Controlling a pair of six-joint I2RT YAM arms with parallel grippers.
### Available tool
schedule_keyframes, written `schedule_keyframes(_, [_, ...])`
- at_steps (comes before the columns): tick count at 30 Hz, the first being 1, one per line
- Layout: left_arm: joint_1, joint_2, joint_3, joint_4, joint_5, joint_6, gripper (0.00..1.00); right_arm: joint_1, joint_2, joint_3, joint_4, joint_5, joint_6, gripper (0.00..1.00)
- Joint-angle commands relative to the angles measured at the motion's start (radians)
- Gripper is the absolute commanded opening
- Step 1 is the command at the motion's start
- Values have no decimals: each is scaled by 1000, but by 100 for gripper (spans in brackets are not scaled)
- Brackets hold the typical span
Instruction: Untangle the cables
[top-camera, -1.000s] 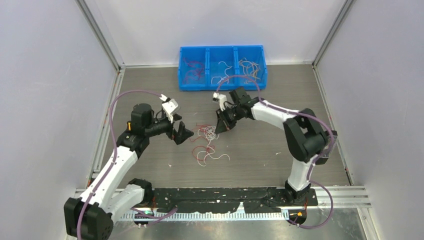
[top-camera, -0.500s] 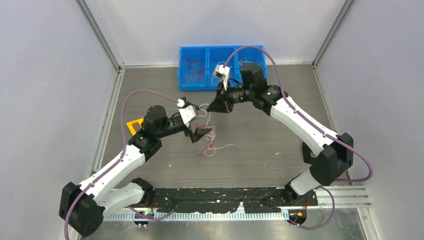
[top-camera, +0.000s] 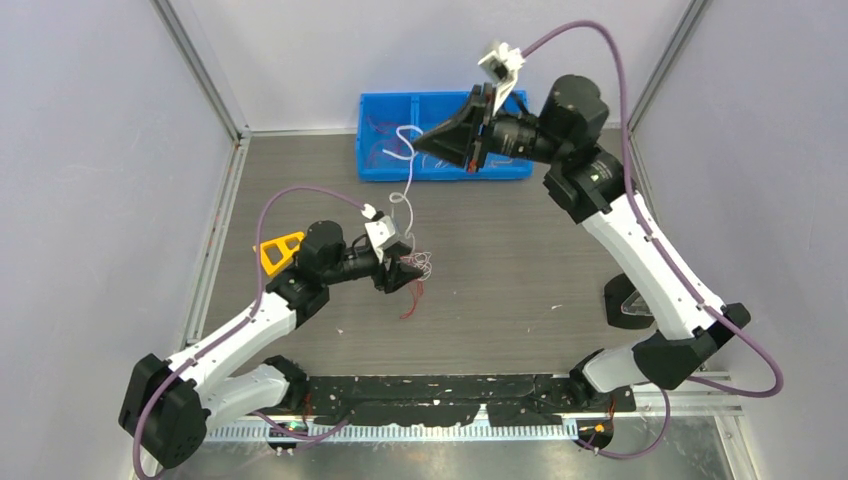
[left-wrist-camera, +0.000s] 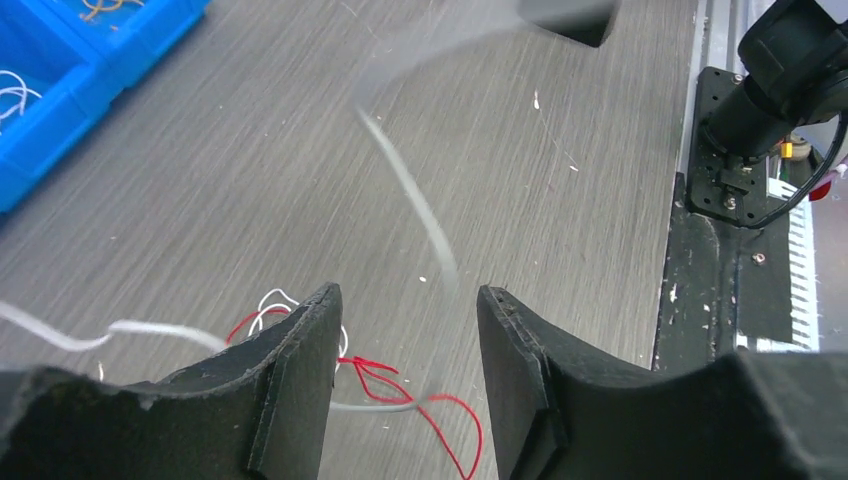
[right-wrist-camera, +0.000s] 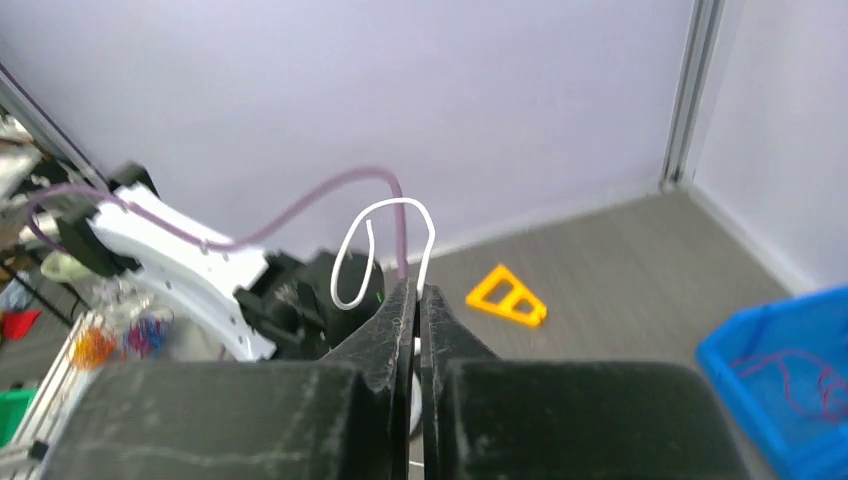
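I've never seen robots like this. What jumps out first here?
The right hand, raised high over the far side of the table, pinches a white wire that trails down to a small red-and-white tangle beneath the open left hand. Behind them, a blue bin at the far edge holds more wires.

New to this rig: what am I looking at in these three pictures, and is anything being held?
Two white-and-black robot arms work on a grey table. One picture looks down from above; the other two come from a camera on each wrist. The raised right gripper is shut on a thin white curly wire, which trails down towards a tangle of red and white wires. The left gripper stands open over that tangle. At the back sits a blue plastic bin holding more wires; an orange triangle lies at left.
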Motion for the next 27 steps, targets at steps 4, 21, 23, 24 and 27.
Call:
schedule_keyframes(4, [-4,-43,16,-18,16,-10,47,-6,5,211,164,59,138,5])
schedule_keyframes(21, [127,-246,23,-331,-106,112,100,-159,129,250,201,327,19,5])
schedule_keyframes(23, [137,-253,17,-339,-131,114,100,-183,183,297,238,346,16,5])
schedule_keyframes(24, [142,-254,15,-341,-142,117,100,-198,225,310,249,353,14,5])
schedule_keyframes(27, [161,-255,18,-342,-168,127,100,-230,316,380,308,424,-14,5])
